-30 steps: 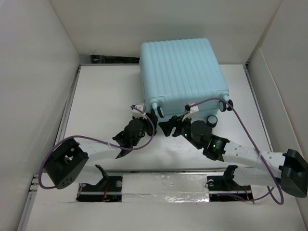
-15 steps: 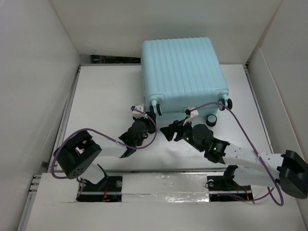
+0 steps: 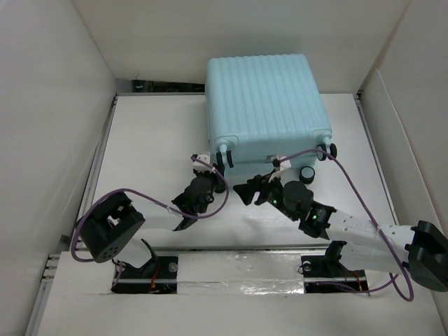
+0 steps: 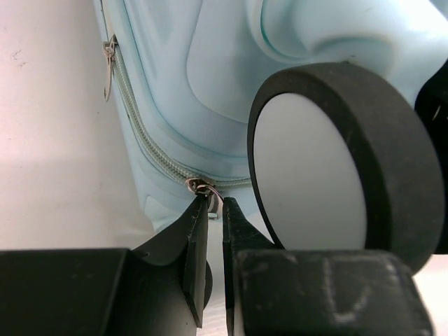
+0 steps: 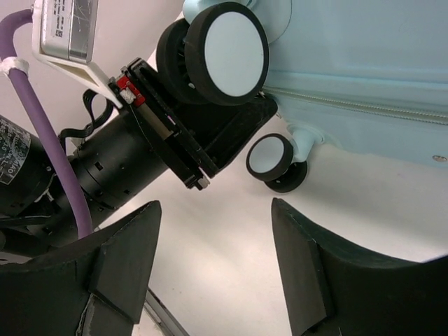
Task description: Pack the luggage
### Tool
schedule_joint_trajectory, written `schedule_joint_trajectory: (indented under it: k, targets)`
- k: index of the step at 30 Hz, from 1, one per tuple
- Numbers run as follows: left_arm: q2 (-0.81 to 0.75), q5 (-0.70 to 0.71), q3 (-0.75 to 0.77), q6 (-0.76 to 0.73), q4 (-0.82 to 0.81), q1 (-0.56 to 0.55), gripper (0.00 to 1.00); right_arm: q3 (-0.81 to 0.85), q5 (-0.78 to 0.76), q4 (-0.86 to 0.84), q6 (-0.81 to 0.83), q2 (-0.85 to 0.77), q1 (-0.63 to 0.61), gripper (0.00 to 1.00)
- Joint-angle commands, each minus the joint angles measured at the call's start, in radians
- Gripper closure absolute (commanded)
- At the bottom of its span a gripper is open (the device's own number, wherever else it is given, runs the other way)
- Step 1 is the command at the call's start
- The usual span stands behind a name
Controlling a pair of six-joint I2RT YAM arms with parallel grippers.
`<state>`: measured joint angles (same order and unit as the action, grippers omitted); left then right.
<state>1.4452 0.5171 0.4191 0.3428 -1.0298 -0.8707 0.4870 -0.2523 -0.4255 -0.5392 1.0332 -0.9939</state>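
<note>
Your right gripper (image 5: 213,206) hangs wide open, empty. Your left gripper (image 4: 215,204) is pinched nearly shut on the zip pull (image 4: 203,187) beside a wheel (image 4: 329,168). Beyond, the luggage (image 3: 262,98) lies closed, far middle of the table (image 3: 154,133). I'd say zipping's partway; the remaining track hides behind that wheel, contents unseen.

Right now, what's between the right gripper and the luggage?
Only bare table, in the right wrist view; the left gripper pinches the zipper pull alongside.
</note>
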Motion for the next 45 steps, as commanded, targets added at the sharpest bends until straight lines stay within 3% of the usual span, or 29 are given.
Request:
schedule_joint_trajectory:
  k: [1,10,14,21,28,31,37,38,45]
  targets:
    - [-0.068,0.078,-0.002,-0.030,-0.191,0.018,1.00,0.042,0.015,-0.033,0.030,-0.015,0.012,0.27]
    - [-0.083,0.052,-0.046,-0.034,-0.196,0.018,1.00,0.214,0.015,-0.013,0.067,0.138,0.012,0.14]
    - [-0.080,0.050,-0.062,-0.028,-0.208,0.027,1.00,0.339,-0.042,0.010,0.050,0.238,0.012,0.03]
    - [-0.071,0.032,-0.075,-0.022,-0.228,0.061,1.00,0.513,-0.145,0.143,0.001,0.434,0.012,0.03]
    - [-0.065,0.018,-0.077,-0.036,-0.242,0.070,1.00,0.575,-0.243,0.214,-0.013,0.507,0.034,0.08]
    - [-0.059,-0.005,-0.080,-0.039,-0.263,0.079,1.00,0.590,-0.246,0.212,-0.002,0.516,0.034,0.26]
    - [-0.046,-0.015,-0.077,-0.042,-0.251,0.102,1.00,0.573,-0.231,0.237,0.007,0.507,0.066,0.95]
    - [-0.045,-0.015,-0.075,-0.044,-0.242,0.113,1.00,0.564,-0.226,0.237,0.007,0.490,0.066,1.00]
    - [-0.032,0.011,-0.075,-0.034,-0.106,0.191,1.00,0.444,-0.213,0.206,0.065,0.357,0.084,1.00]
